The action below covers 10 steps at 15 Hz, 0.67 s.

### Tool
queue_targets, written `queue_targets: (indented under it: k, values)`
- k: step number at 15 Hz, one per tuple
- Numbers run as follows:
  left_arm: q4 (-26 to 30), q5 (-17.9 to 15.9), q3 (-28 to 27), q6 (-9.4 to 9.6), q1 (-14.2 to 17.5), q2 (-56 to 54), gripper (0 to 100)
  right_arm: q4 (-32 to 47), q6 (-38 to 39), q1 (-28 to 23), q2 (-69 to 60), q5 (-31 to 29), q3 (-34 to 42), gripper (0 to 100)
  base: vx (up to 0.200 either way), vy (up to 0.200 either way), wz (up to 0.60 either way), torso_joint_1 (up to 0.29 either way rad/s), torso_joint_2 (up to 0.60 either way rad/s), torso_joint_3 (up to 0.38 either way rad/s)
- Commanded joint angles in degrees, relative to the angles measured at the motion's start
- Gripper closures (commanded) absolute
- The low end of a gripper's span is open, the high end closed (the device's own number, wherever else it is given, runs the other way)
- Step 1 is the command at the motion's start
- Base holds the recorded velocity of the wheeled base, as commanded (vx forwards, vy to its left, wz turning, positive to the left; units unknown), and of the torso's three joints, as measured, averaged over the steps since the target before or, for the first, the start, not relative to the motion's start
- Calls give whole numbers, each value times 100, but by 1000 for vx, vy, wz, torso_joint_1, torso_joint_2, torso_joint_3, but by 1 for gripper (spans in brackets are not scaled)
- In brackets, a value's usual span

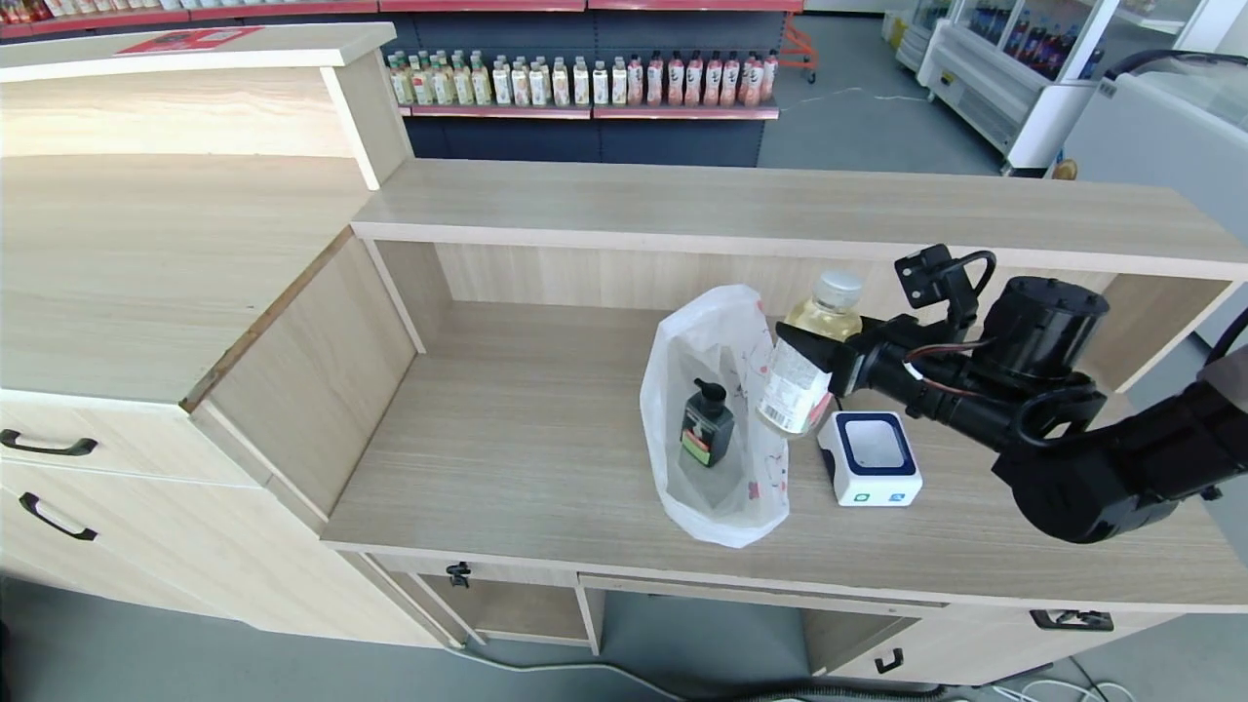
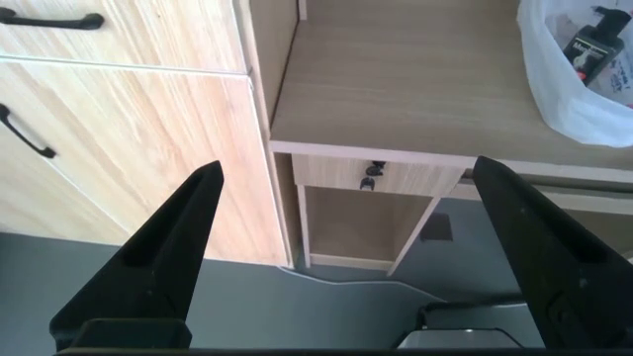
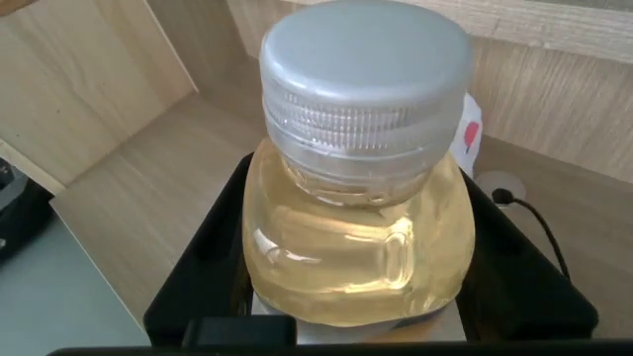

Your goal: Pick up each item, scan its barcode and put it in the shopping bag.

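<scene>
Right gripper point(image 1: 817, 373) holds bottle point(image 1: 792, 395), seemingly touching shopping bag point(image 1: 710, 317).

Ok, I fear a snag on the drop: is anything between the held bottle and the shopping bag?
Nothing visible does. The right tool holds the bottle close by the edge of the shopping bag. The scanner sits below, on the side away from the bag. A black pump bottle already stands inside.

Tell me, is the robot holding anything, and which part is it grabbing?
Yes. The right gripper clamps the bottle of yellow drink by its upper body, between grey cap and label. The left gripper holds nothing.
</scene>
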Motion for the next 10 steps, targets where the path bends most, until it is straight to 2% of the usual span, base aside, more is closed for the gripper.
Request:
queue_targets:
  k: [1,7,10]
  values:
    - [-1,1,1,-5,2,-2,0,51,126,109,-3,2,-149,100,0,0,0,0,0,0]
    - [-1,10,1,-5,2,-2,0,-11,170,504,366,-7,-44,100,0,0,0,0,0,0]
    - [-1,1,1,-5,2,-2,0,-353,161,680,885,-7,-105,100,0,0,0,0,0,0]
